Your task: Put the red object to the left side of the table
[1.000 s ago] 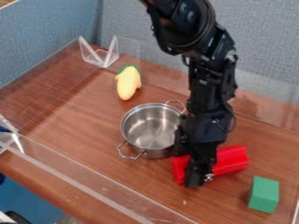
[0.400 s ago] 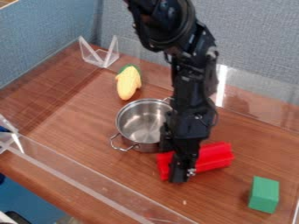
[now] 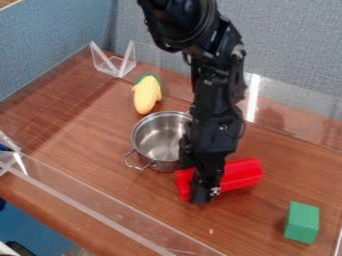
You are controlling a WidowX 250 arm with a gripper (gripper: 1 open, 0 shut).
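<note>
1. Red block (image 3: 230, 177) lying just right of and in front of the pot (image 3: 162, 141), its left end close to the pot's wall, resting on or barely off the table (image 3: 80, 120); hard to tell which.
2. Gripper (image 3: 202, 188) pointing straight down over the block's left half, jaws clamped across its narrow width, with red showing on both sides of the fingers.
3. Step in hand, by judgement: carrying the block toward the table's left side, with most of the way yet to go.
4. To do well: lift clear of the wood before moving sideways, since a dragged block can twist in the jaws.
5. Worth raising the block above the pot's rim, or routing it in front of the pot, as the pot sits directly between block and goal.
6. Grip off-centre, long end hanging right of the pot-side jaws; slow, level travel advised so the free end does not swing or droop.
7. Yellow fruit (image 3: 146, 94) behind and left of the pot, near a likely drop zone; better to set down in front of it, on bare wood left of the pot.
8. Green block (image 3: 303, 221) well right of the pot, out of the path.
9. Clear wall (image 3: 80, 200) in front of the pot; some margin needed when passing.
</note>
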